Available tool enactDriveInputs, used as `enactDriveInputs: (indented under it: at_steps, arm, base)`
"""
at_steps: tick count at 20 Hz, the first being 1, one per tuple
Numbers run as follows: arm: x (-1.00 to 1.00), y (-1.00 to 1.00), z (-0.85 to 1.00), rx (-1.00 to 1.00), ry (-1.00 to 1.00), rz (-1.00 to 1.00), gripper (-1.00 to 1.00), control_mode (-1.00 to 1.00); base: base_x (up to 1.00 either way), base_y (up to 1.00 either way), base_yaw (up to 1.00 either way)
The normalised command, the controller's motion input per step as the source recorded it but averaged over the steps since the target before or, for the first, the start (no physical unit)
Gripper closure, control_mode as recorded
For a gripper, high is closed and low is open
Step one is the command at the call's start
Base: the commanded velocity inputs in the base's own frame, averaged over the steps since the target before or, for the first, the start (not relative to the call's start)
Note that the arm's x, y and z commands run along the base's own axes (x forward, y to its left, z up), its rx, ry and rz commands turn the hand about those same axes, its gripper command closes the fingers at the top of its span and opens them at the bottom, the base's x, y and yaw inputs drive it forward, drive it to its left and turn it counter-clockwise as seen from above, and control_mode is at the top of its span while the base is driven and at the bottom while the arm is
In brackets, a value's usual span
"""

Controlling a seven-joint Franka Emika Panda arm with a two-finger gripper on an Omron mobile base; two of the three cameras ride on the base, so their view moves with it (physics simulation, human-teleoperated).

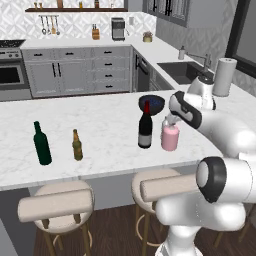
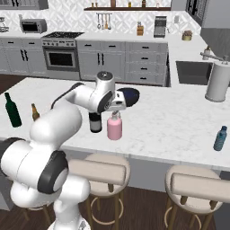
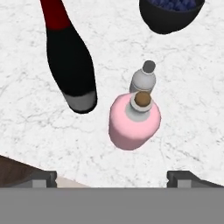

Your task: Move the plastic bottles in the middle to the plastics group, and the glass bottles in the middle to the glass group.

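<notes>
end effector (image 3: 112, 177), fingers apart, hovers above the pink bottle (image 3: 133, 122) on the worktop (image 3: 183, 109): likely rigid, smooth, breakable glass; grip its squat body.

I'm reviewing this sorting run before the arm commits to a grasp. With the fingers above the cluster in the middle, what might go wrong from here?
1. The small clear bottle stands right against the pink bottle; fingers closing on either may knock the other over.
2. The tall dark wine bottle stands close beside them; a sideways move might tip it.
3. The dark bowl sits farther back, leaving room to pull away.
</notes>
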Motion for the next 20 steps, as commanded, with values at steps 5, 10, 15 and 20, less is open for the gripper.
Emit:
enactDriveInputs:
  at_steps: [5, 10, 15, 20]
  arm:
    - [0.37, 0.00, -0.24, 0.00, 0.00, 0.02, -1.00, -1.00]
    - [0.24, -0.12, -0.11, 0.00, 0.02, 0.01, -1.00, -1.00]
    - [0.17, -0.08, -0.10, 0.00, 0.04, 0.00, -1.00, -1.00]
    - [0.19, 0.00, -0.21, 0.00, 0.01, 0.00, -1.00, -1.00]
  base:
    - [0.00, 0.00, 0.00]
    - [0.00, 0.00, 0.00]
    - [0.00, 0.00, 0.00]
    - [0.00, 0.00, 0.00]
